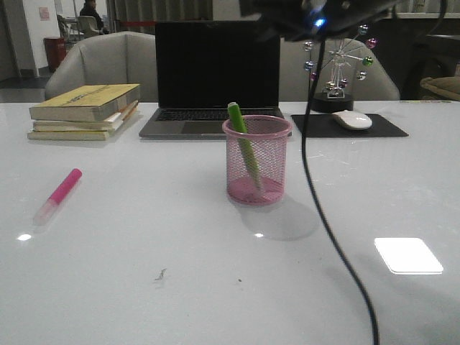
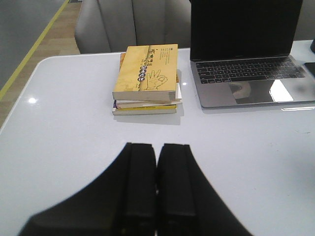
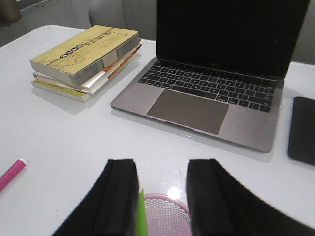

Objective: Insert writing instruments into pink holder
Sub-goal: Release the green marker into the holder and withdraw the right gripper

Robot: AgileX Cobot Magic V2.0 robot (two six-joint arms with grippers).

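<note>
The pink holder point(image 1: 273, 167) stands upright mid-table in front of the laptop. A green marker point(image 1: 243, 144) leans inside it, its top poking above the rim. The magenta marker point(image 1: 61, 192) with a pale cap lies flat on the table far to the left. My right gripper point(image 3: 161, 164) hovers open above the holder point(image 3: 167, 216), empty, with the green marker point(image 3: 141, 211) just beside its left finger. The pink marker's tip point(image 3: 12, 173) shows at that view's edge. My left gripper point(image 2: 156, 145) is shut on nothing, above bare table near the books.
An open laptop point(image 1: 215, 72) sits behind the holder. A stack of books point(image 1: 83, 108) lies back left. A mouse point(image 1: 352, 120) on a black pad point(image 1: 384, 129) and a ball ornament point(image 1: 338, 65) stand back right. A black cable point(image 1: 323, 215) hangs down right of the holder.
</note>
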